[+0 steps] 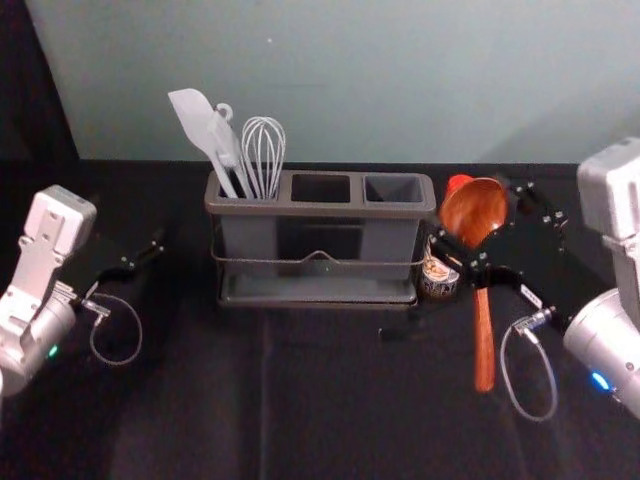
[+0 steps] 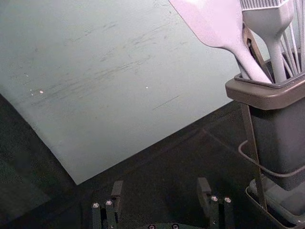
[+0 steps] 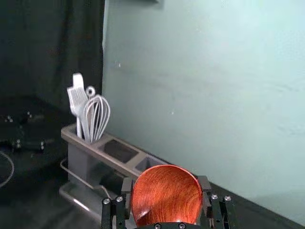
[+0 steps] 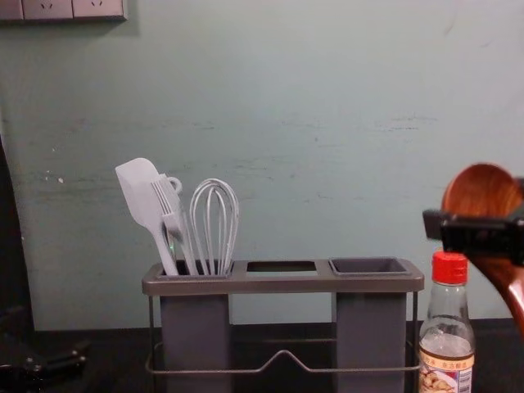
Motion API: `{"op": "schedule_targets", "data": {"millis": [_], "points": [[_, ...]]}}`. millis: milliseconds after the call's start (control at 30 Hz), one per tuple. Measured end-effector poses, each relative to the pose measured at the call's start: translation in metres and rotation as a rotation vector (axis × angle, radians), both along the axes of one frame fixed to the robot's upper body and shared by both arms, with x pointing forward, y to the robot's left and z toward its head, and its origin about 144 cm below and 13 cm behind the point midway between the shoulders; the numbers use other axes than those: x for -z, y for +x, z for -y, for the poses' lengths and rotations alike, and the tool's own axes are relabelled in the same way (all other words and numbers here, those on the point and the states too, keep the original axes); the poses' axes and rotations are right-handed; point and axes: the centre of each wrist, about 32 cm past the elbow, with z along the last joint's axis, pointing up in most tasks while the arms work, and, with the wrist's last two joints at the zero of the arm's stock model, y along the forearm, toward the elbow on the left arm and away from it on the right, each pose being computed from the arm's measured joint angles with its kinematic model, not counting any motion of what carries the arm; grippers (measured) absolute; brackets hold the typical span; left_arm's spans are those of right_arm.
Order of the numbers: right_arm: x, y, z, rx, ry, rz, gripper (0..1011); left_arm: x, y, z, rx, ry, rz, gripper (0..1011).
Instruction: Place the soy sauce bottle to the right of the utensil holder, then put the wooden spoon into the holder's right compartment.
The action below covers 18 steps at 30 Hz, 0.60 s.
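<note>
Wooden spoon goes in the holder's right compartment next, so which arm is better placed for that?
Right arm, I'd say: the right pincer grips the wooden spoon near the right compartment, while the left pincer is empty, left of the utensil holder.

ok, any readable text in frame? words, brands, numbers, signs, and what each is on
Nothing I can quote reliably.
Soy sauce bottle, label: a line of characters across its top, too small to read.
Same label, barcode: no digits legible.
Right arm, white sticker: too small to read.
Wall socket panel: slots, no lettering I can make out.
</note>
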Motion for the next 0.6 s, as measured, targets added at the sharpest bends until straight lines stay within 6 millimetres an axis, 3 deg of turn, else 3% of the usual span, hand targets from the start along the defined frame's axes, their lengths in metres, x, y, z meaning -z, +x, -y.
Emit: {"op": "schedule_targets", "data": {"millis": [600], "points": [[0.0011,-0.0014,0.0008,-0.002,0.021,0.019,841,0.0000,0.0000,0.0000,0.000,0.000,0.000,1000]]}}
